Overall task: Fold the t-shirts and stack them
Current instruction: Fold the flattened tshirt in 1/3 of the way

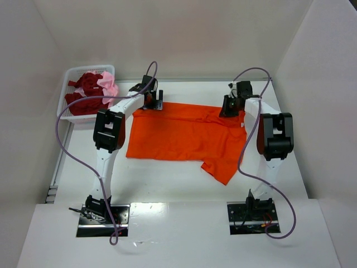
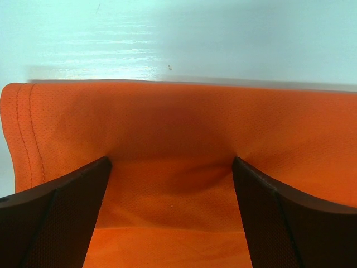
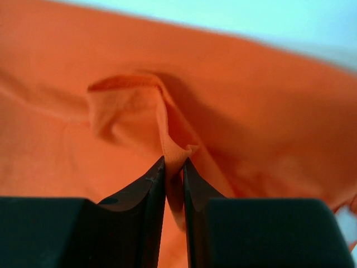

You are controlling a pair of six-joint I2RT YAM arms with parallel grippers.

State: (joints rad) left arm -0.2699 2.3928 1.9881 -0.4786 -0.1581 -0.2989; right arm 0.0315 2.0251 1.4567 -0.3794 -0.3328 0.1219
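Early days on this one tbh. The bright orange short-sleeved cloth t-shirt (image 1: 184, 137) is spread mostly flat mid-way across the white surface (image 1: 167, 184), w/ a rumpled flap sticking out at the near right. Its far side is folded over towards the middle in a strip along the far edge, and no stack has been started on the surface. The left end effector (image 1: 152, 100) is parked at the shirt's far left edge, released: in the left wrist view its fingers (image 2: 67, 212) are spread wide and pressed down on the cloth, nothing pinched. The right end effector (image 1: 230, 107) is at the far right edge, clenched on a small raised fold of the orange cloth, which is squeezed btwn the tips in the right wrist view. Prob the folded-in sleeve is being adjusted after fold no. 1. Left to do: basically everything, since the dark red shirts (image 1: 83, 100) and pale pink shirt (image 1: 109, 86) are bundled unfolded in the white plastic mesh basket (image 1: 89, 68) at far left.
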